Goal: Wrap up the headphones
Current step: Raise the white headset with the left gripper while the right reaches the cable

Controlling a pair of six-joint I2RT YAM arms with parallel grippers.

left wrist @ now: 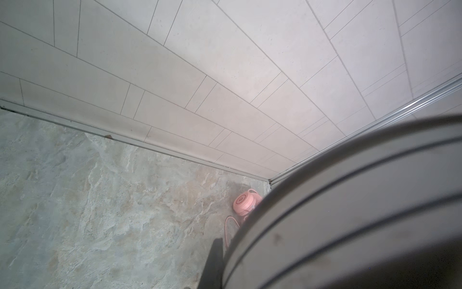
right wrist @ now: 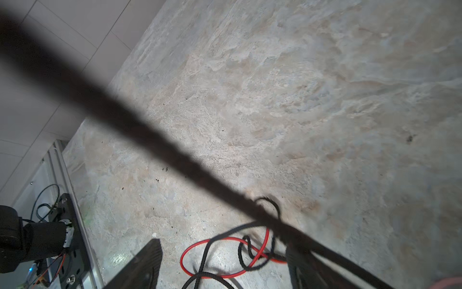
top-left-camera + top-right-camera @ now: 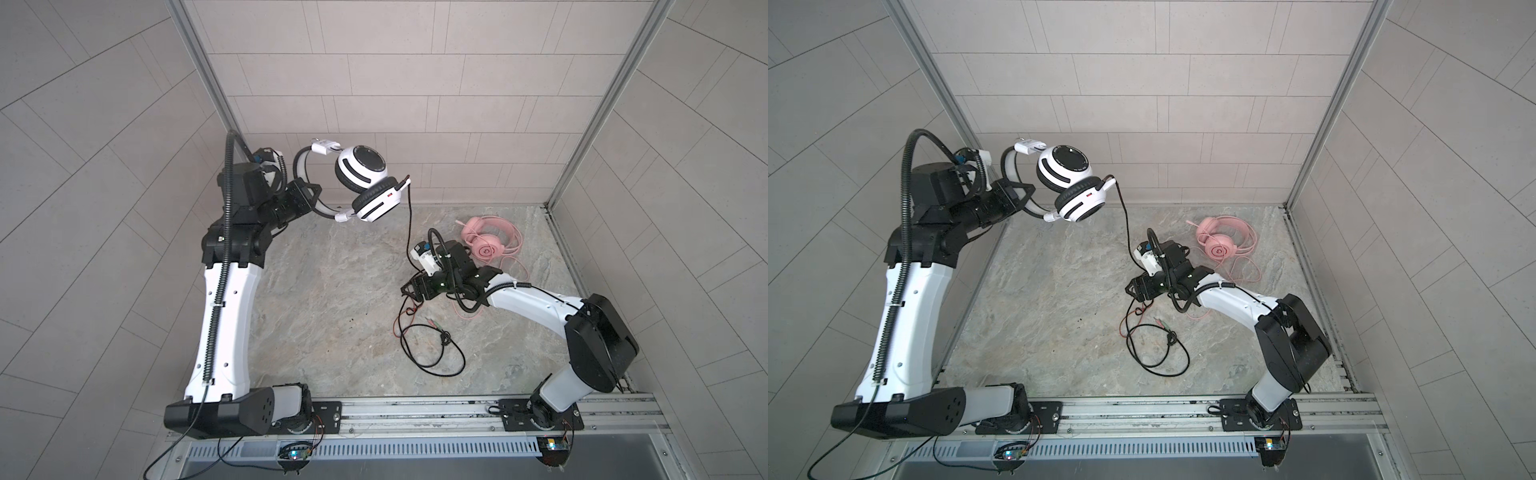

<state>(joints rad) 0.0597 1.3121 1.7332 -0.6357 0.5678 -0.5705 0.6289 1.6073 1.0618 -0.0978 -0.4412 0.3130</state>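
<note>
White-and-black headphones (image 3: 360, 167) aloft in tight left jaws; right jaws wide above marbled tabletop (image 3: 324, 291), tiled walls (image 3: 415, 83).

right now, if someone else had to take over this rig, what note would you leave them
Left tool: shut on the band of the white headphones, holding them in the air above the table.
Right tool: open, low over the table, gripping nothing; the black cable runs down past it.
The rest of that cable lies loose on the table with a red wire.
Pink headphones: lying at the back right, pink cable loose beside them.
Done: white pair lifted.
Left: wrap both cables; neither is wrapped.
</note>
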